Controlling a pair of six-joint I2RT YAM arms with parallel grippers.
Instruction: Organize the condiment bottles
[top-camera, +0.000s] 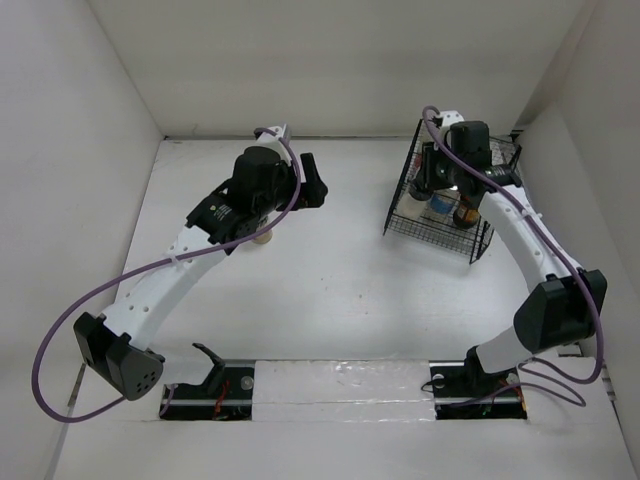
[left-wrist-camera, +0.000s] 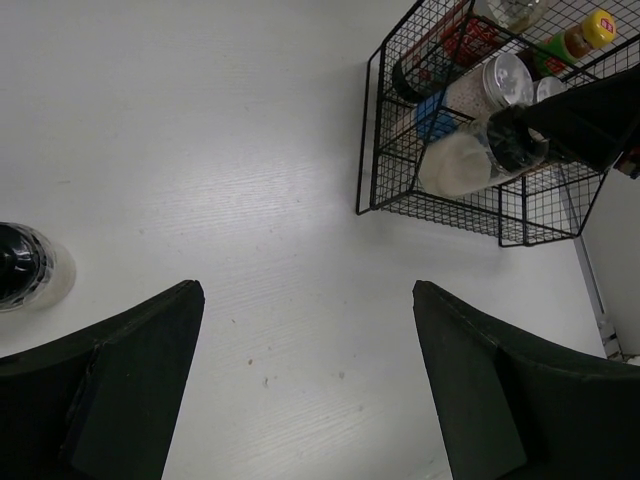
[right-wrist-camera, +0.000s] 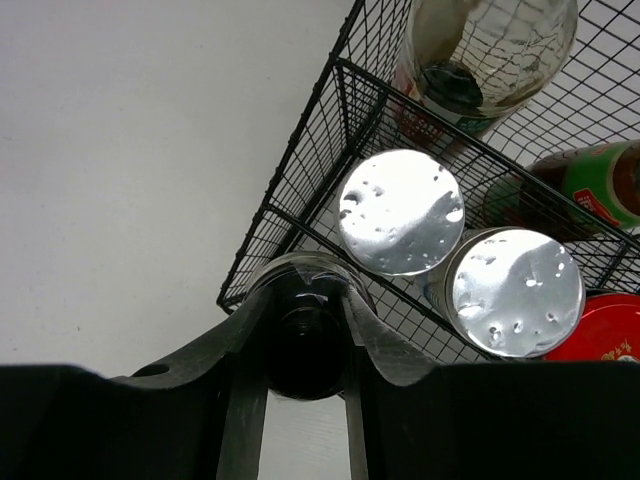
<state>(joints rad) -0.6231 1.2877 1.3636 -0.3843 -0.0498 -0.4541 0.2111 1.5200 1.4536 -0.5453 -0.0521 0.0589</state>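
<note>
Since the right gripper (right-wrist-camera: 305, 335) is clamped on the cap of a pale dark-capped bottle (left-wrist-camera: 455, 168) at a front corner of the black wire rack (top-camera: 430, 232), I count six of seven in or at the rack: the tall clear bottle (right-wrist-camera: 490, 50), two silver-lidded jars (right-wrist-camera: 400, 212), the red-lidded jar (right-wrist-camera: 600, 330) and the small red sauce (right-wrist-camera: 590, 185) sit inside. Left to do, I judge: let this one go, then fetch the other pale bottle (left-wrist-camera: 25, 268), standing on the table (left-wrist-camera: 250, 150) well apart from the rack, near my left gripper (left-wrist-camera: 310, 390), whose fingers gape wide with nothing between them.
</note>
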